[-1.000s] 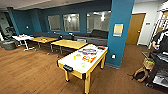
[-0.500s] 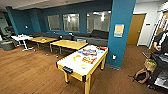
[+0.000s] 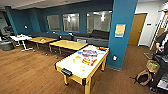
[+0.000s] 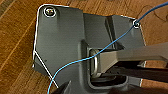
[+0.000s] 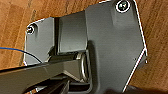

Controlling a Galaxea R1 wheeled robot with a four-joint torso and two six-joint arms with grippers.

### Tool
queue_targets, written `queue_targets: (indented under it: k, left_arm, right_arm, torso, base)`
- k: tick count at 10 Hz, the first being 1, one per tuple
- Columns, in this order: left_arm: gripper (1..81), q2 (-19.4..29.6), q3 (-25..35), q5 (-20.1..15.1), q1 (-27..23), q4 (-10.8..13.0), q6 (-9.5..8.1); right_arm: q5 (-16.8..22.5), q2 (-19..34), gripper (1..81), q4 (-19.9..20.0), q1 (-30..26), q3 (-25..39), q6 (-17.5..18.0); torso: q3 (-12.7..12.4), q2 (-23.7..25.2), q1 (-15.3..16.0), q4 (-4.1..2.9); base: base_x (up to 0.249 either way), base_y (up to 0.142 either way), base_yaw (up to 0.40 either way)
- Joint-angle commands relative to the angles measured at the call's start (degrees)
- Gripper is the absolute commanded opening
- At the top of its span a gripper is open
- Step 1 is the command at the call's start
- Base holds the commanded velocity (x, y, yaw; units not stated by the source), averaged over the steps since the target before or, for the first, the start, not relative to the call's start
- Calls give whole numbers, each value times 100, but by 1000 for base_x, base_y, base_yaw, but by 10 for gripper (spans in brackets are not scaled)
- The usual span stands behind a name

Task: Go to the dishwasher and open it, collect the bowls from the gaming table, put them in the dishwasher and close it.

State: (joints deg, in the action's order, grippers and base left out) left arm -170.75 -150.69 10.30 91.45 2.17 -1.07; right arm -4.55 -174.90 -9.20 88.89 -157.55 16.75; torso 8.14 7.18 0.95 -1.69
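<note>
Two wrist cameras look down past the robot's own dark plates at a wooden floor [image 4: 17,37], and from neither can it be told whether the left or the right gripper is released, clenched or grasping anything. A thin blue cable [image 4: 75,62] loops across the plate in the left wrist view; wood planks [image 5: 15,27] frame the plate in the right wrist view.

Ahead, in the head view, the gaming table [image 3: 75,68] stands on the wood floor, well apart from the robot, its white top ringed by yellow sides, a dark slot [image 3: 66,72] at the near end. Small bright bowls rest on the white top: a yellow bowl [image 3: 78,57] towards the left side, a yellow-green bowl [image 3: 83,67] nearer the slot end. An orange-and-red cluster [image 3: 89,60] sits between them and the far end; what it is made of cannot be told. A blue-and-purple printed design lies beyond it, and a red item [image 3: 102,48] sits at the far corner.

A teal pillar [image 3: 122,32] rises just beside the table's far end, a notice [image 3: 120,30] fixed to it. Two wooden tables [image 3: 68,45] line up behind, in front of a dark sofa [image 3: 96,37] and interior windows [image 3: 98,21]. At the right edge a person [image 3: 162,41] stands beside a cart [image 3: 160,72], a basket [image 3: 152,66] and a bag [image 3: 143,78] near it.
</note>
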Motion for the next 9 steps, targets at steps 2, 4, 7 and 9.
queue_targets:
  k: [2, 4, 7, 9]
  left_arm:
    - [811, 23, 22, -283, -185, 73, 46]
    - [811, 15, 22, -283, -185, 73, 46]
    - [811, 23, 22, -283, -185, 64, 46]
    - [811, 23, 22, -283, -185, 64, 46]
  right_arm:
    - [270, -4, 811, 6, -261, 15, -14]
    - [270, -4, 811, 6, -245, 15, -14]
    - [270, -4, 811, 6, -244, 24, -14]
    - [270, -4, 811, 6, -244, 24, -14]
  torso:
    - [0, 0, 0, 0]
    - [0, 0, 0, 0]
    - [0, 0, 0, 0]
    - [0, 0, 0, 0]
  base:
    - [134, 0, 0]
    - [136, 0, 0]
    - [136, 0, 0]
    - [136, 0, 0]
